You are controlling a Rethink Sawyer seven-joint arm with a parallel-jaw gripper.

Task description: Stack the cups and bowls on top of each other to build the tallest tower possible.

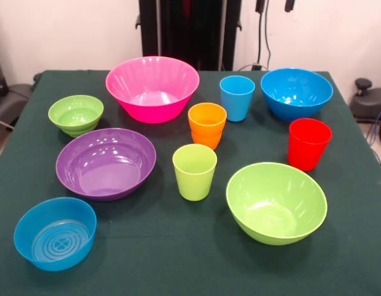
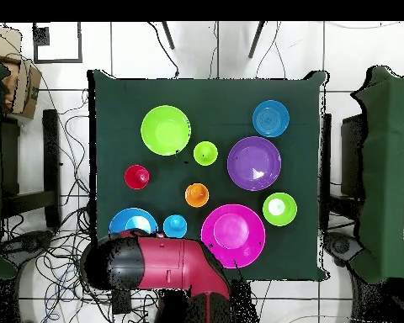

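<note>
All pieces stand upright and apart on the green table (image 1: 178,259); nothing is stacked. Bowls: large pink (image 1: 152,86), large purple (image 1: 106,161), large lime green (image 1: 276,202), large blue (image 1: 296,91), small lime green (image 1: 76,114), small blue with ringed base (image 1: 55,233). Cups: orange (image 1: 207,124), lime green (image 1: 194,171), light blue (image 1: 237,97), red (image 1: 309,143). The gripper (image 1: 274,5) shows only as dark bits at the top edge, drawn back behind the large blue bowl. In the overhead view the red arm (image 2: 176,267) lies over the table's edge by the base.
The black pedestal (image 1: 187,31) stands behind the pink bowl. A cable (image 1: 265,37) hangs behind the table near the large blue bowl. Dark floor stands stand at both sides of the table. Cables (image 2: 62,252) lie on the floor.
</note>
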